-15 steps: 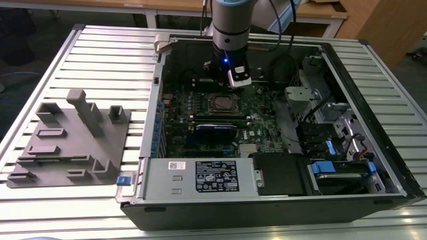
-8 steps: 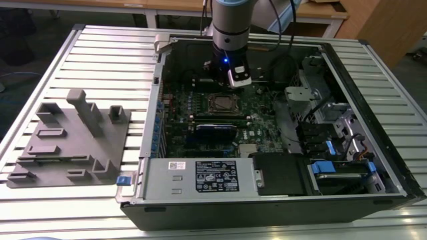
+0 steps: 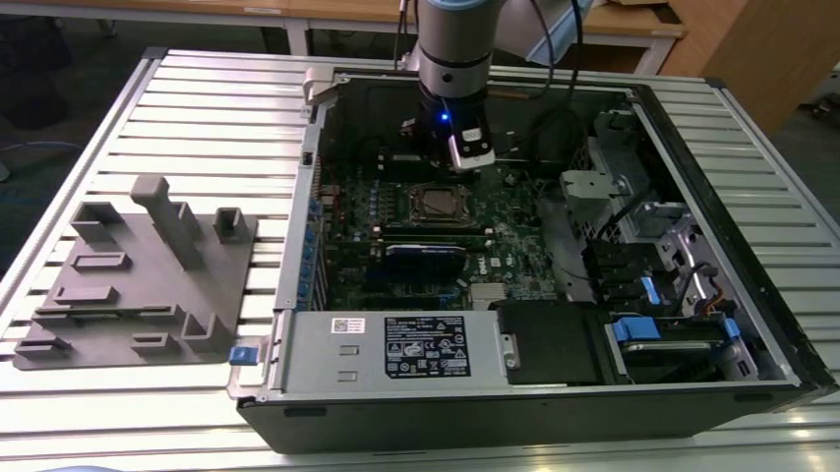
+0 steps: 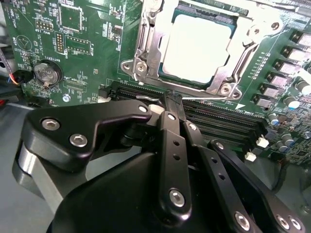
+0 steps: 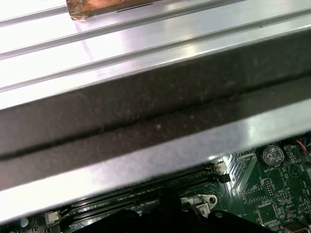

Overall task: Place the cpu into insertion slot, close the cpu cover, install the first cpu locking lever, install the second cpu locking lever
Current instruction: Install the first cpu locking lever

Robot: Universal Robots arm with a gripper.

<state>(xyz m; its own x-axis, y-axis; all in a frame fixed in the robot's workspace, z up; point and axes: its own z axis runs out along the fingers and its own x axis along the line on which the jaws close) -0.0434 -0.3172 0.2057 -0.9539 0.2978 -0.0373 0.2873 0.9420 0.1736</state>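
Observation:
In the second wrist view the cpu (image 4: 194,46) lies flat in the insertion slot (image 4: 221,86), its pale silver top showing through the window of the cpu cover (image 4: 146,53), which lies down over it. My gripper (image 4: 174,99) hovers beside the socket, over the black memory slots, with its fingers shut together and nothing between them. In the exterior view the gripper (image 3: 455,162) hangs just behind the insertion slot (image 3: 434,202) on the green motherboard (image 3: 512,246). I cannot tell how the locking levers stand.
The open computer case (image 3: 315,197) walls in the board. A power supply (image 3: 393,344) and drive bays with blue tabs (image 3: 656,324) fill its front. A grey fixture block (image 3: 145,275) sits on the slatted table at the exterior view's left. A coin battery (image 4: 46,73) lies near the socket.

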